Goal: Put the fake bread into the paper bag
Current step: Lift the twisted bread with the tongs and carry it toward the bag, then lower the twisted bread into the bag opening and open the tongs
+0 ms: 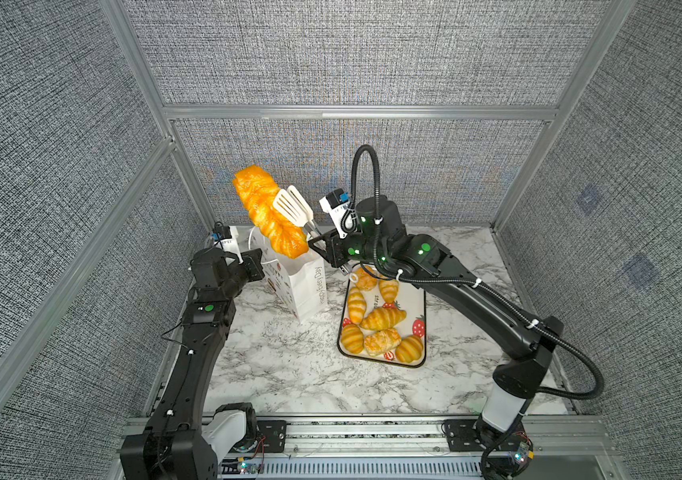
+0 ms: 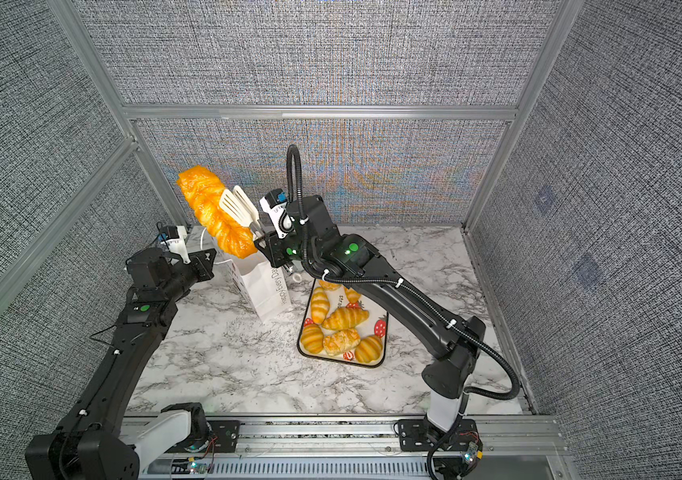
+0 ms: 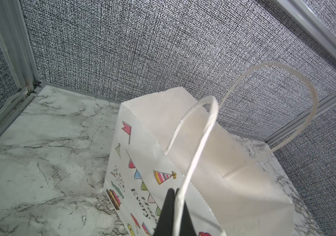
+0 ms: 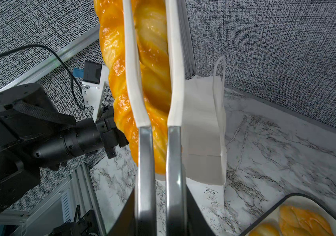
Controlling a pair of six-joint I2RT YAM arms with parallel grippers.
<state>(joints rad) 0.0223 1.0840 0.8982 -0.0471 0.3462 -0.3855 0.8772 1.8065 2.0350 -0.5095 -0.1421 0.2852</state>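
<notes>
My right gripper (image 1: 319, 244) (image 2: 265, 242) (image 4: 160, 204) is shut on the steel handles of white slotted tongs (image 1: 292, 205) (image 2: 238, 205) (image 4: 134, 92). The tongs clamp a long braided loaf of fake bread (image 1: 266, 212) (image 2: 211, 212) (image 4: 152, 81). The loaf hangs tilted, its lower end just above the mouth of the paper bag (image 1: 302, 286) (image 2: 265, 286) (image 3: 234, 183) (image 4: 202, 132). My left gripper (image 1: 257, 262) (image 2: 206, 261) (image 3: 173, 193) is shut on the bag's near cord handle (image 3: 202, 130). The bag stands upright with its mouth open. More fake bread (image 1: 383, 318) (image 2: 345, 318) lies on the tray.
A white strawberry-printed tray (image 1: 425, 316) (image 2: 386, 332) holds several croissants and rolls on the marble table, right of the bag. Grey fabric walls with aluminium posts close in the back and sides. The bag stands near the back left corner.
</notes>
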